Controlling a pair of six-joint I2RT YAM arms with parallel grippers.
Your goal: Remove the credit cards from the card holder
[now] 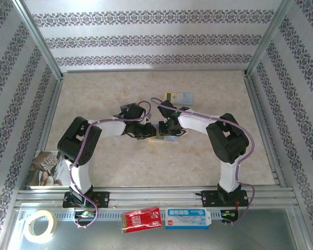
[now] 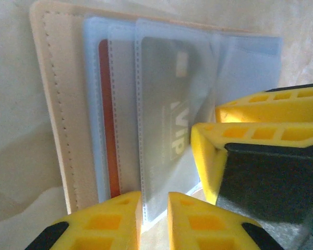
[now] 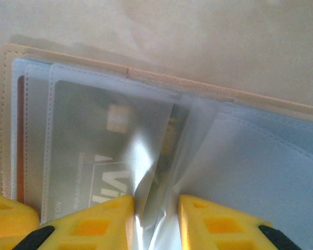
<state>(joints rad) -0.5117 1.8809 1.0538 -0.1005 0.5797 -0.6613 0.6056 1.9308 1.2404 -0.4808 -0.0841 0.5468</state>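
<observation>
Both arms bend inward, meeting mid-bench over the open card holder (image 2: 52,104). The left claw (image 2: 154,213) is slightly open around a clear sleeve edge; the right claw (image 3: 155,219) stands narrow astride a crumpled sleeve. The credit cards (image 2: 167,114) sit sleeved just ahead of both; a yellow-and-blue device (image 1: 178,97) lies beyond.

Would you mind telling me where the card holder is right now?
The card holder lies open at mid-table in the top view, between the left gripper and right gripper, just near of the yellow-and-blue device.

This was a staged test booth rather than a lived-in room. Patterned wallpaper panels (image 1: 146,39) in bare aluminium framing (image 1: 156,196) enclosed a beige tabletop (image 1: 146,166), and two arms were bolted to its near rail.
</observation>
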